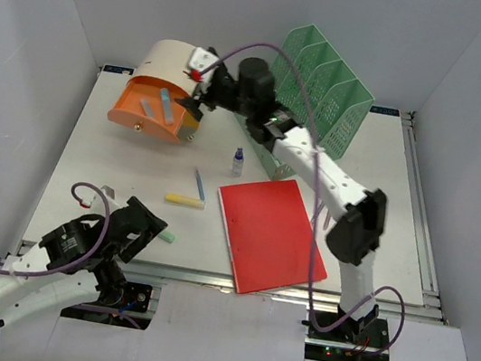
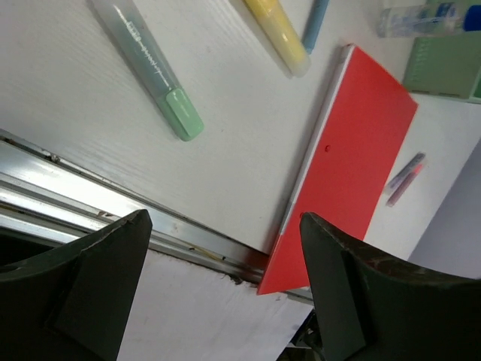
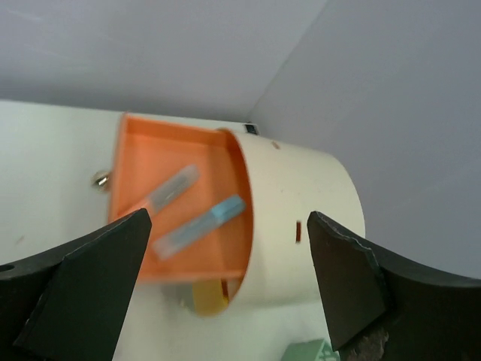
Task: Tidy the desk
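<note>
White walls (image 1: 25, 36) are seen around the central desk (image 1: 387, 181); right gripper (image 1: 197, 98) is placed at 11 o'clock, left gripper (image 1: 150, 221) at 7; left fingers (image 2: 98, 278) are spread empty near a red folder (image 2: 361, 150); right fingers (image 3: 83, 286) likewise before an orange drawer (image 3: 173, 150).

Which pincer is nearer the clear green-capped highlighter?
Left. The left pincer hangs just beside the clear green-capped highlighter; the right pincer is far off at the orange plastic drawer.
</note>
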You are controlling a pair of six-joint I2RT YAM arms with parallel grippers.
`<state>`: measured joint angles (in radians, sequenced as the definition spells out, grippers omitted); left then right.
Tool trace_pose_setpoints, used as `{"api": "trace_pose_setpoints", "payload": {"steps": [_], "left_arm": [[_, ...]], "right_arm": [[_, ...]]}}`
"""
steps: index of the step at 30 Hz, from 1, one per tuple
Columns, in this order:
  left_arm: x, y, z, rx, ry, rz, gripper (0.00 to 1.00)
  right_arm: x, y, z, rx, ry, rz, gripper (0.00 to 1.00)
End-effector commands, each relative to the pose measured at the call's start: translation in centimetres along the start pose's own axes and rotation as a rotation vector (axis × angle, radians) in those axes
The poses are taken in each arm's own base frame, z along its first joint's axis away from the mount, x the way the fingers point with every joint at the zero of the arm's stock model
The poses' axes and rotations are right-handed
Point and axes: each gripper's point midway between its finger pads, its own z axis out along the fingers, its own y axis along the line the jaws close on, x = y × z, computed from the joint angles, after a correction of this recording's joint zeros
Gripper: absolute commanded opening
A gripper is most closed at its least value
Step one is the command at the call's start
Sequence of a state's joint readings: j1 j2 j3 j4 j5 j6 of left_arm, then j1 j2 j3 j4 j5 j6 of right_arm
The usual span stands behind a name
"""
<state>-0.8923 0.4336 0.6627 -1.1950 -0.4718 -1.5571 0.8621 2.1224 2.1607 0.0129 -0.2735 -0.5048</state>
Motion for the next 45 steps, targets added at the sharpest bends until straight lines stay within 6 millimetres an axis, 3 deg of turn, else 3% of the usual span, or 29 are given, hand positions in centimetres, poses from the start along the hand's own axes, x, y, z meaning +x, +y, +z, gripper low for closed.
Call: {"api": "trace_pose_setpoints", "payload": {"steps": [1,2,3,5,8,10,14,18,22,28,31,37,41,45], "left_arm": [[1.3,0.7,0.5,-0.135,0.046,-0.088,0.84],[1.5,1.2,0.6,-0.176,0.050,-0.104,0.81],[1.7,1.4,0.6,-0.199,0.051,-0.128,0.80],[2.2,2.9,0.9,-0.303,0.053,-0.153,0.73],[2.0,2.7,1.4,-0.326,0.026,-0.171,0.73],[1.7,2.5,1.6,-0.338,0.001,-0.176,0.73],[1.5,1.8,2.5,-0.365,-0.030,-0.160,0.76],[1.6,1.1,4.7,-0.396,-0.022,-0.113,0.79],[0.2,-0.9,7.5,-0.338,0.015,-0.096,0.81],[-0.7,-1.8,9.5,-0.350,0.039,-0.058,0.79],[0.0,-0.5,10.7,-0.412,0.090,-0.061,0.73],[0.3,0.6,10.2,-0.425,0.098,-0.076,0.72],[0.1,2.7,9.5,-0.482,0.072,-0.076,0.73],[0.2,4.2,10.7,-0.500,0.084,-0.080,0.70]], "right_arm": [[-4.5,2.1,-12.6,-0.337,-0.075,0.160,0.91],[-5.2,2.4,-14.3,-0.351,-0.076,0.172,0.91],[-4.3,3.4,-15.6,-0.370,-0.055,0.192,0.91],[-0.9,9.6,-21.3,-0.472,0.022,0.286,0.90],[3.3,15.4,-26.5,-0.519,0.099,0.360,0.90],[5.6,16.4,-29.0,-0.491,0.134,0.381,0.91],[8.9,16.3,-32.8,-0.417,0.195,0.425,0.91],[10.9,16.3,-34.7,-0.397,0.185,0.488,0.89],[11.3,15.2,-36.0,-0.348,0.164,0.497,0.89],[11.7,13.3,-37.9,-0.259,0.137,0.519,0.89],[11.6,12.7,-38.3,-0.232,0.137,0.508,0.89],[12.1,11.9,-38.8,-0.190,0.152,0.508,0.90],[12.3,11.7,-38.8,-0.183,0.159,0.516,0.90],[12.4,11.6,-38.9,-0.174,0.164,0.517,0.90]]}}
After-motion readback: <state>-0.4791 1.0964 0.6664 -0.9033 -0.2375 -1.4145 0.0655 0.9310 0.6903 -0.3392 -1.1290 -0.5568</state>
